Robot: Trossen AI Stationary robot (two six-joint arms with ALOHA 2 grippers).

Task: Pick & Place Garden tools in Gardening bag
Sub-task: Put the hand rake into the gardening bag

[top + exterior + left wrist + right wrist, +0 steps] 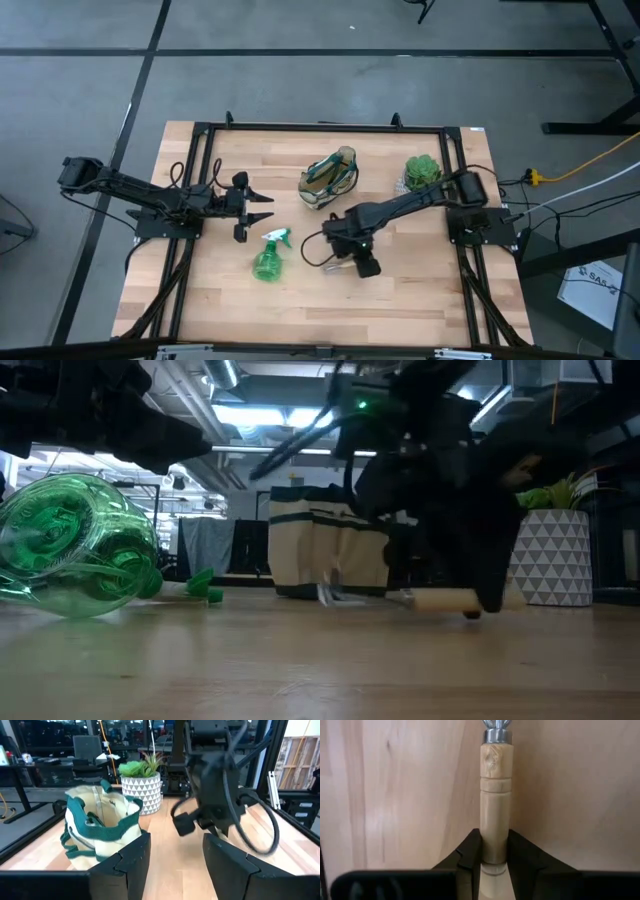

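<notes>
Wood fills the nearest part of what we see: the table [400, 300] is bare, pale planks at its front edge. A little farther in, the green spray bottle [268, 258] lies on its side on the table, with its trigger end pointing toward the back. In the low view it looks big and see-through on the left.

Beside it, toward the right, the right gripper [494, 851] reaches down to the table. Its two dark fingers [468, 851] pinch the wooden handle [495, 815] of a garden tool. The handle lies flat on the table and sticks out between the fingers. A silver metal collar [496, 734] sits at its far end. We cannot tell if this tool is the trowel or the rake, because its head is cut off in the right wrist view. In the low view, the handle rests on the wood under the dark arm.

On the left side, the left gripper [262, 207] hangs above the table with its fingers partly open. It holds nothing. It points toward the middle of the table.

Farther back stands the gardening bag [330, 178], beige with dark green trim and handles. Its mouth is open, and something pale shows inside it. To its right, near the back right corner, a leafy green plant [423, 170] sits in a white pot [141, 791] with triangle shapes.
</notes>
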